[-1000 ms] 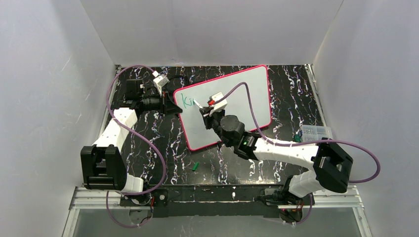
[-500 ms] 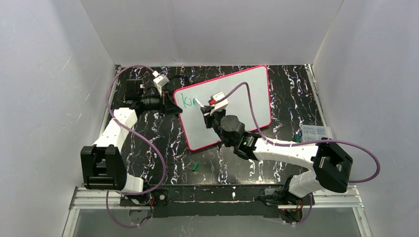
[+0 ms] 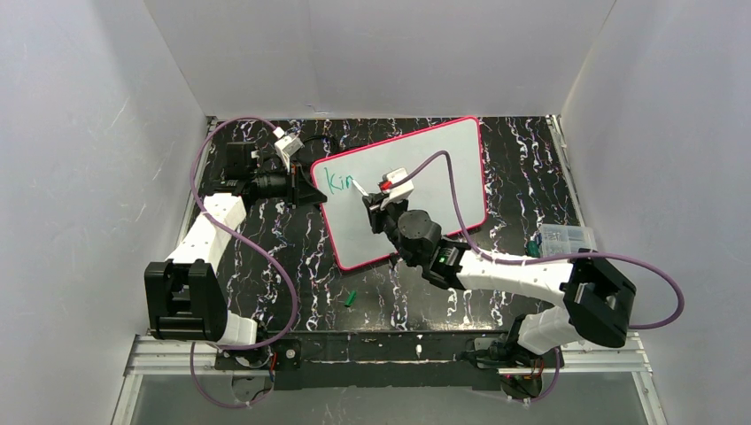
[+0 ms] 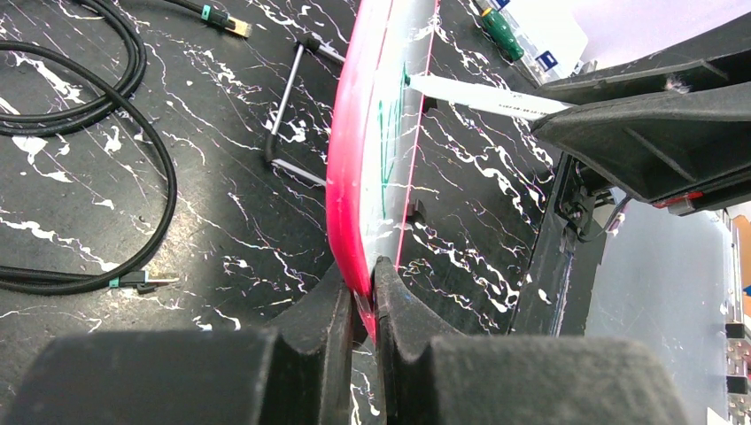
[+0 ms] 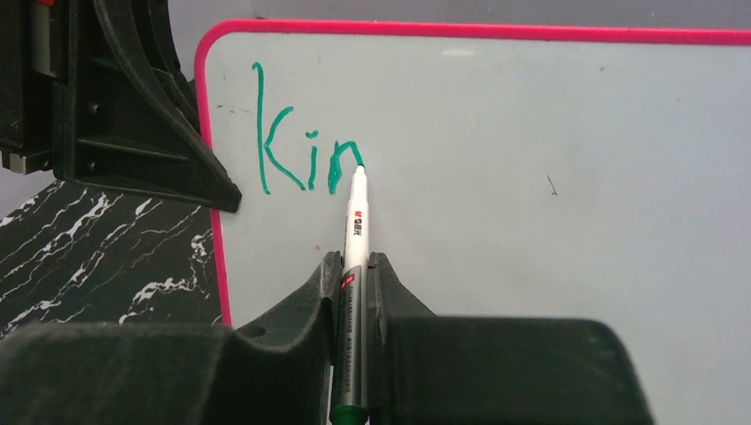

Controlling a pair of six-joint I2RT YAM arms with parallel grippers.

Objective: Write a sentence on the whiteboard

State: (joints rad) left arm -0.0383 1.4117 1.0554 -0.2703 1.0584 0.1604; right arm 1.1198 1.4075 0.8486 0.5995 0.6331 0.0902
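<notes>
The whiteboard (image 3: pixel 434 168), glossy white with a pink rim, stands tilted on the black marbled table. My left gripper (image 3: pixel 316 197) is shut on its left rim; in the left wrist view the pink edge (image 4: pixel 350 177) sits pinched between the jaws of the left gripper (image 4: pixel 363 274). My right gripper (image 5: pixel 353 261) is shut on a white marker (image 5: pixel 355 230) with a green end. Its tip touches the board at the end of the green lettering "kin" (image 5: pixel 301 155), the start of the sentence. From above, the marker (image 3: pixel 360 189) rests near the board's upper left.
A green marker cap (image 3: pixel 350 298) lies on the table in front of the board. A clear plastic box (image 3: pixel 567 236) sits at the right edge. Black cables (image 4: pixel 106 133) and a wire stand (image 4: pixel 288 115) lie behind the board. White walls enclose the table.
The right gripper has shifted slightly right along the board with the marker, and the green lettering has grown by the stroke of the "n". The left arm has not moved.
</notes>
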